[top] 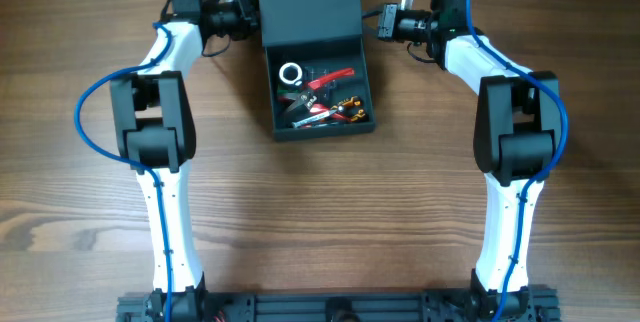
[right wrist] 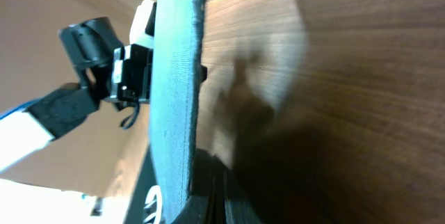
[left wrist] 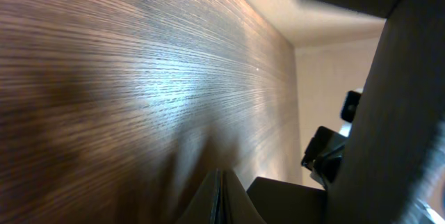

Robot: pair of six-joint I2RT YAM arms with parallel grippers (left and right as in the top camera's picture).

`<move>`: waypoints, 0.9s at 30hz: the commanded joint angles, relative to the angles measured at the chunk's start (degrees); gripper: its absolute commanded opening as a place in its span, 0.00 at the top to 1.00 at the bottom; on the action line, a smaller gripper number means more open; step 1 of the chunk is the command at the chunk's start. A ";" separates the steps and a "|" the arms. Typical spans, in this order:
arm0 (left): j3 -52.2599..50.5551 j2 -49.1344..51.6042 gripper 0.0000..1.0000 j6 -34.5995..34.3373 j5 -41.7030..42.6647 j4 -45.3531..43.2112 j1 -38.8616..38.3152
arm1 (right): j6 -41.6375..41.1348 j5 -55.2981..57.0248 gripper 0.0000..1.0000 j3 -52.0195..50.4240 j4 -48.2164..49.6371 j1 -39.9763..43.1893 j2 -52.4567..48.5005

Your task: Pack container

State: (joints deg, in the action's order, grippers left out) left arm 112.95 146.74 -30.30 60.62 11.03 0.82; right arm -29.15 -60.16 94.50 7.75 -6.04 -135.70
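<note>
Left gripper [top: 250,19] first: you had it just beside the left edge of the flap lid [top: 308,0], at the far side of the table [top: 320,222]. In the left wrist view its fingers [left wrist: 210,200] met in a thin seam with nothing showing between them, so closed on nothing, with the dark lid wall to their right.

Centre: the container [top: 322,129] sat at far middle of the table, between both arms, open, with the lid standing back behind the tray. Inside lay a white tape roll [top: 291,72], red-handled pliers [top: 335,79] and a tangle of orange-handled tools [top: 330,112].

Right: the right gripper [top: 381,22] was just beside the lid's right edge. In the right wrist view the lid [right wrist: 174,78] ran edge-on past the camera and the fingers were lost in shadow, so I could not tell whether those jaws were open or closed.

Step, as I judged it: shutting the flap over the packed tools. To do it well you needed both sides moving forward evenly so the hinge did not twist, and you needed the pliers' handles below the rim before the flap came down.

Counts: one container, one lid, one tape roll, one pair of red pliers, two grippers. The orange-handled pile looked like two or three tools, too tangled to count.
</note>
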 commanded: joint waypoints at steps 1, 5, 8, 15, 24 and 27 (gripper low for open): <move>0.33 -5.49 0.96 -1.44 4.50 1.05 -0.13 | -4.04 -7.21 0.96 0.92 0.74 -0.42 0.63; 0.33 -12.50 0.96 4.98 3.43 8.44 -1.57 | -4.26 -6.38 0.96 0.92 -0.15 -0.48 4.70; 0.33 -16.94 0.96 10.99 -1.25 16.76 -2.99 | -3.78 -1.01 0.96 0.92 -5.70 -0.48 8.07; 0.33 -21.07 0.96 15.15 -3.02 27.80 -4.22 | 4.20 3.69 0.96 0.92 -20.46 -0.48 13.92; 0.33 -37.29 0.96 21.20 -18.56 47.10 -6.23 | 18.64 27.67 0.96 0.92 -55.82 -1.92 36.79; 0.33 -39.98 0.94 24.24 -28.96 55.15 -10.75 | 18.67 34.99 0.96 0.90 -63.28 -4.00 40.72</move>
State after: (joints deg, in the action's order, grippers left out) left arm 112.90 109.47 -11.53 43.94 61.47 -5.37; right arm -12.64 -35.88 95.11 -51.88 -8.03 -96.92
